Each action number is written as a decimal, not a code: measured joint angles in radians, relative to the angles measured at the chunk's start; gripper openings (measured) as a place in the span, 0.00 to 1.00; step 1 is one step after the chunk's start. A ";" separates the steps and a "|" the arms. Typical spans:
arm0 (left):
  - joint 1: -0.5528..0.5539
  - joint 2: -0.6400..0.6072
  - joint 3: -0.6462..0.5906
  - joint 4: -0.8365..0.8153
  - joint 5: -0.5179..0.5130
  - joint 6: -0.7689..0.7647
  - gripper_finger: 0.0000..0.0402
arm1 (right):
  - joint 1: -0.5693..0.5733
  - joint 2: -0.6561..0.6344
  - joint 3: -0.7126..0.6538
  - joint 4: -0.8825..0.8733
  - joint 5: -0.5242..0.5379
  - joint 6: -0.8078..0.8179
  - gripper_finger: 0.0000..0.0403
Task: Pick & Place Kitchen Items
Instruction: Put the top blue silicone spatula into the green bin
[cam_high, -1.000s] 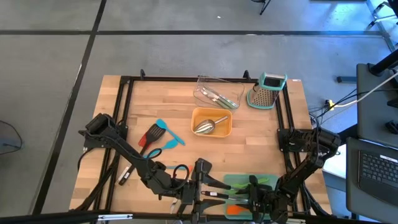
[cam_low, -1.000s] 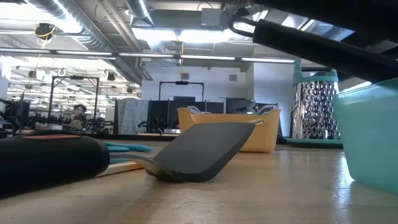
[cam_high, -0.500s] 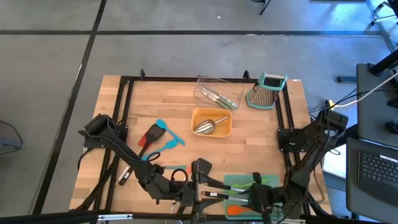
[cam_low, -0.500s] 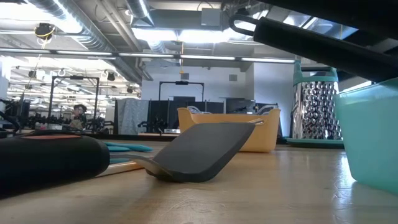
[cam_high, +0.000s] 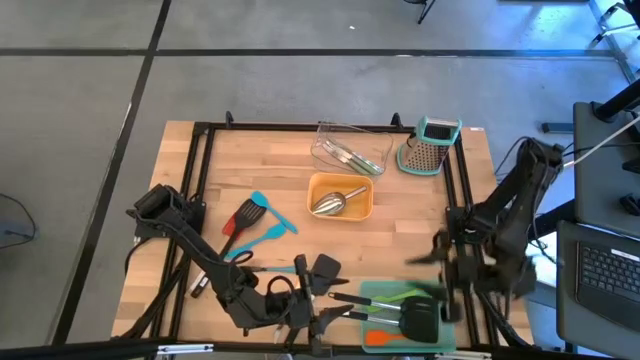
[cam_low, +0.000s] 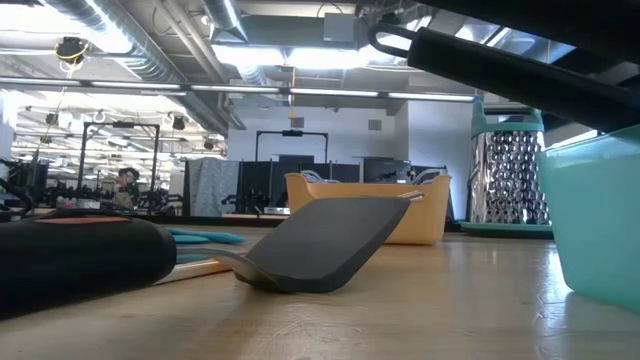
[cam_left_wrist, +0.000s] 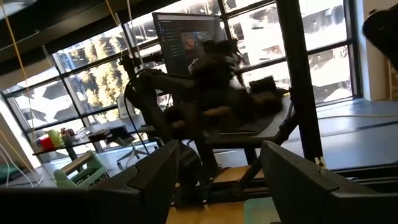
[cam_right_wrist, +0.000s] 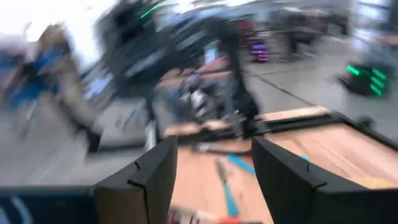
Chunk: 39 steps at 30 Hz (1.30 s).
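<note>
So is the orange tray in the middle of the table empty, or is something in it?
Not empty. In the high view the orange tray holds a steel scoop, lying at an angle inside its walls.

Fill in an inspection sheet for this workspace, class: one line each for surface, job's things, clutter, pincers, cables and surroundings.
Surface: wooden table with a black frame.
Job's things: steel scoop in the orange tray; utensils in the clear tray; black spatula on the green tray; teal and red tools loose on the wood.
Clutter: box grater at the far right corner.
Pincers: left pincer open, empty, near front edge; right pincer open, empty, raised at the right side.
Cables: a bundle beyond the right edge.
Surroundings: grey floor, laptop at right.
</note>
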 joint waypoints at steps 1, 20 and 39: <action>-0.002 0.000 0.000 0.000 0.000 -0.001 0.55 | -0.011 -0.027 0.000 0.010 0.029 0.030 0.51; -0.026 0.000 0.000 -0.019 0.007 -0.053 0.55 | -0.463 -0.026 0.000 -0.061 -1.213 -0.150 0.51; -0.124 -0.006 -0.005 -0.570 -0.502 -0.585 0.55 | -0.779 0.049 -0.174 0.055 -1.368 -0.098 0.51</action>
